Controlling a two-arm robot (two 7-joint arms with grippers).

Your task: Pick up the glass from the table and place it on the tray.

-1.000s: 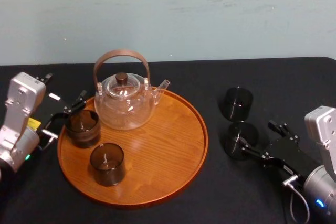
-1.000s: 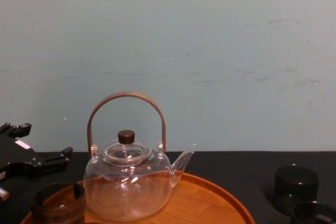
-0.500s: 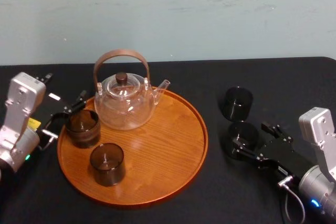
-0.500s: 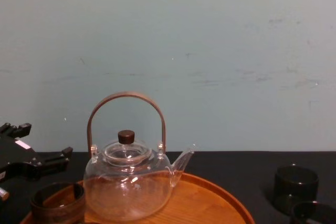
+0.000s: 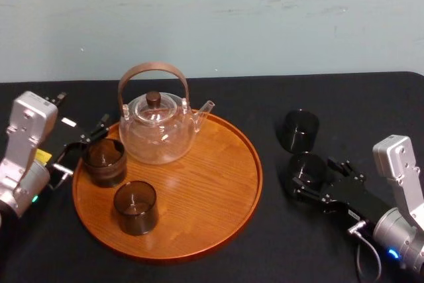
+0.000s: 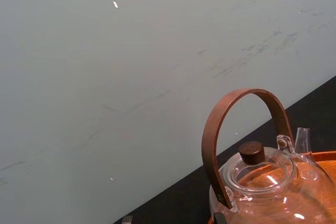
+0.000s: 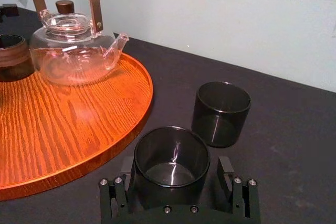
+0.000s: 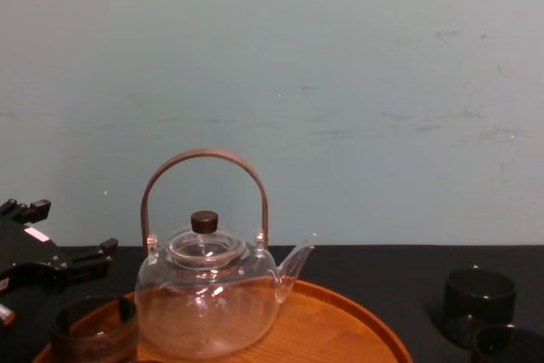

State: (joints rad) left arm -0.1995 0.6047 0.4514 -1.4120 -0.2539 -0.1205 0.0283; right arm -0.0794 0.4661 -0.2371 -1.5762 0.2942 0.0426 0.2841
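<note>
Two dark glasses stand on the black table (image 5: 358, 104) to the right of the round wooden tray (image 5: 218, 164). My right gripper (image 5: 317, 175) is open, its fingers on either side of the nearer glass (image 5: 307, 168). In the right wrist view this glass (image 7: 171, 156) sits between the two fingers (image 7: 226, 170), and the farther glass (image 7: 220, 111) stands free behind it. My left gripper (image 5: 85, 138) is open and parked at the tray's left rim, beside a dark glass (image 5: 104, 162) that stands on the tray.
A glass teapot (image 5: 158, 127) with an arched wooden handle stands at the back of the tray, and a second dark glass (image 5: 135, 207) stands at the tray's front left. The right half of the tray (image 7: 63, 124) is bare wood. A pale wall runs behind the table.
My right gripper has slid forward and left until its open fingers straddle the nearer glass. The left arm, the tray and the other glasses have not moved.
</note>
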